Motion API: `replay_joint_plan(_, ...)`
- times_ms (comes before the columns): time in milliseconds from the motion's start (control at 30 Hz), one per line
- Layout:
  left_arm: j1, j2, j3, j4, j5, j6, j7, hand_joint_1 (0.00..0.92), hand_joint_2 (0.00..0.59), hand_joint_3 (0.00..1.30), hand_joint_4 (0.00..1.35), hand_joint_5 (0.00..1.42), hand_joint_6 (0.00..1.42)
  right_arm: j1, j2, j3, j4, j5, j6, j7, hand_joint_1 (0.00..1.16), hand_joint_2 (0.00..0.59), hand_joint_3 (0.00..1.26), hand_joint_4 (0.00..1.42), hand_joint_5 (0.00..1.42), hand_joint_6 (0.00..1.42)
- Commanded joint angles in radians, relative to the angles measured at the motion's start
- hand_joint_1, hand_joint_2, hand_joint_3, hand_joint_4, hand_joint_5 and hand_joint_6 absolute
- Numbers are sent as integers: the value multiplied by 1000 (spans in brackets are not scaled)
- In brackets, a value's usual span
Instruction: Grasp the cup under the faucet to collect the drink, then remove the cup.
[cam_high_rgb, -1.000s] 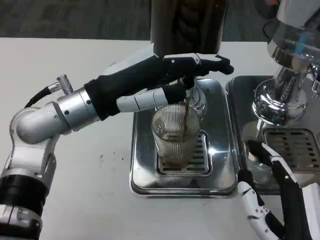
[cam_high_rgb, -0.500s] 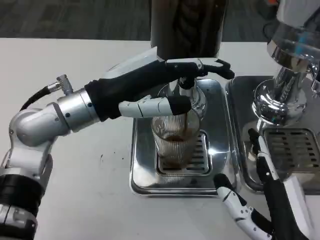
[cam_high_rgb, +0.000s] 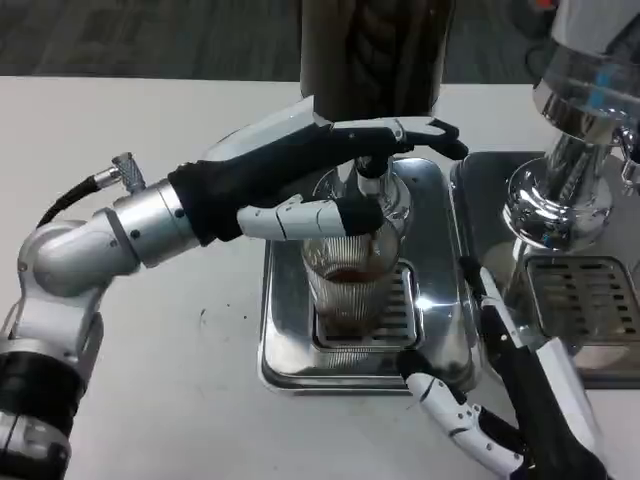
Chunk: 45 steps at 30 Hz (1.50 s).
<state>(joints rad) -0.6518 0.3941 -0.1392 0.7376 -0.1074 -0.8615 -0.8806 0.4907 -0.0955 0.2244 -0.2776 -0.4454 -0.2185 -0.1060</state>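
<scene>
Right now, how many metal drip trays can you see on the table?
2. One tray sits in the middle under the cup; a second tray lies to its right, cut off by the picture's edge. Others may lie beyond it.

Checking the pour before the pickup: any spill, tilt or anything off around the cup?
Nothing stands out. The ribbed glass cup stands upright on the drip tray under the faucet, with dark drink inside and no puddle visible on the tray. The left hand is at the faucet; the right hand is open beside the tray.
</scene>
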Motion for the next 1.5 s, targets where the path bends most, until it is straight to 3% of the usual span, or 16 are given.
replay_joint_plan(33, 38, 13, -31, -3, 39, -15, -25, 0, 97, 246, 109, 95, 137, -23, 2, 2, 14, 8, 15, 4, 381, 228, 0, 0, 0, 0)
replay_joint_plan(1100, 58, 38, -33, -33, 41, -8, 7, 0, 97, 238, 107, 95, 137, -232, 12, 11, 200, 67, 23, 17, 362, 241, 0, 0, 0, 0)
replay_joint_plan(1500, 84, 34, 52, -5, 33, -95, 144, 0, 98, 237, 116, 98, 139, -256, 12, 15, 226, 73, 15, 16, 357, 242, 0, 0, 0, 0)
